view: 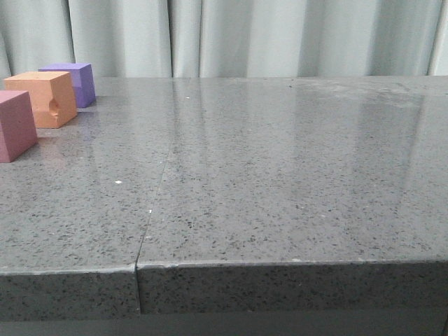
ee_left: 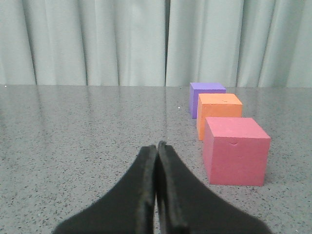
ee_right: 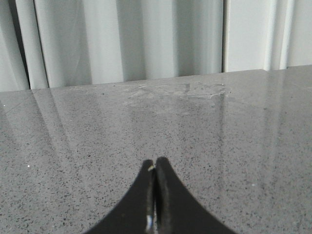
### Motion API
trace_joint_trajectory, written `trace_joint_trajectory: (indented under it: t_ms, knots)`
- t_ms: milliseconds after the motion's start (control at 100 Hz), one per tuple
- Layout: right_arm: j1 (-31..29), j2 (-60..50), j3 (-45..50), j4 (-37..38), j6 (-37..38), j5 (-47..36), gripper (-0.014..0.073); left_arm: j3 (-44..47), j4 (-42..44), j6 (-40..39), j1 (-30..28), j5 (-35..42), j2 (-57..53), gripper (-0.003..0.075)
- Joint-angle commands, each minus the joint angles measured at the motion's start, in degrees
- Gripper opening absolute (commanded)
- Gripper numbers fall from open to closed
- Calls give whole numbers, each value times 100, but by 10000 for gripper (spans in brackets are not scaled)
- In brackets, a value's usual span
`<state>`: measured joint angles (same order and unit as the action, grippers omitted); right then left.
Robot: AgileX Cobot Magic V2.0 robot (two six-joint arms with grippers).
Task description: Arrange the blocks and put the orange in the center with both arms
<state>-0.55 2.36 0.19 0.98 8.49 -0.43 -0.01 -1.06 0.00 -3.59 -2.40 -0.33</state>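
Three foam cubes stand in a row at the table's far left. The purple cube [view: 73, 82] is farthest back, the orange cube [view: 43, 99] with a gouged dent on one face is in the middle, and the pink-red cube [view: 14, 126] is nearest. The left wrist view shows the same row: purple [ee_left: 206, 96], orange [ee_left: 219, 113], pink-red [ee_left: 236, 150]. My left gripper [ee_left: 157, 145] is shut and empty, low over the table beside the pink-red cube. My right gripper [ee_right: 155, 162] is shut and empty over bare tabletop. Neither gripper shows in the front view.
The grey speckled stone tabletop [view: 266, 175] has a seam [view: 150, 217] running from front to back. Its front edge [view: 280, 264] is close to the camera. A pale curtain [view: 245, 35] hangs behind the table.
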Motion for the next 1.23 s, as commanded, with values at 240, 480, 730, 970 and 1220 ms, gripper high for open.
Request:
trace_joint_trajectory:
  t_ms: [240,480,730,970,1220]
  knots:
    - [-39,-428,43,-24,-106,-197,-60,239,-49,0,-8,443,-159,-20]
    - [-39,-428,43,-24,-106,-204,-60,239,-49,0,-8,443,-159,-20]
    - [-39,-428,43,-24,-106,-204,-60,239,-49,0,-8,443,-159,-20]
    - [-39,-428,43,-24,-106,-204,-60,239,-49,0,-8,443,-159,-20]
    - [-39,-428,43,-24,-106,-204,-60,239,-49,0,-8,443,-159,-20]
